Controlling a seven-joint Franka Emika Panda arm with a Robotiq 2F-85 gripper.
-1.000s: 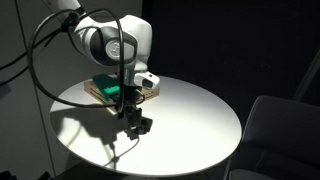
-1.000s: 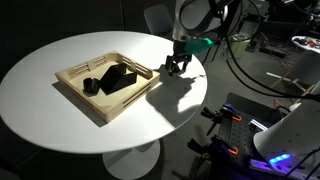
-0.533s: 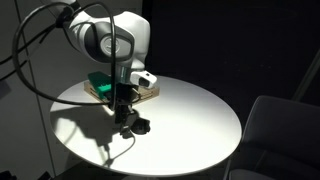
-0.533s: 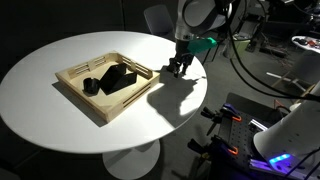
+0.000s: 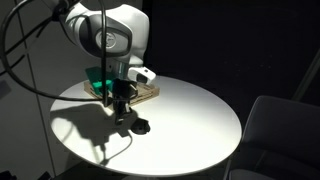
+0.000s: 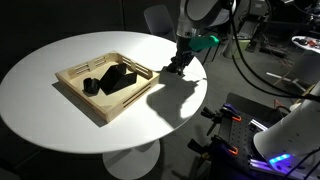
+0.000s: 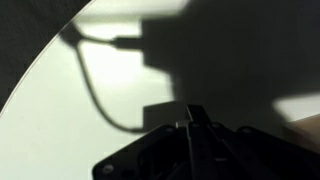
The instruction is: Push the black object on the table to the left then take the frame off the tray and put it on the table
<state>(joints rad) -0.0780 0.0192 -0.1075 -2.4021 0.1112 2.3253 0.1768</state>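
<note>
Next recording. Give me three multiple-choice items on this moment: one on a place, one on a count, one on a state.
1. Where is the black object?
A. in the tray
B. on the table, outside the tray
C. held in the tool

2. How many dark things lie in the tray?
A. none
B. two
C. four

3. The frame is:
A. lying in the tray
B. hanging from the tool
C. flat on the table

Answers:
1 B: the black object sits on the white top near the tool.
2 B: only the frame and a small block lie there.
3 A: the frame rests inside the rim, apart from the tool.
</note>
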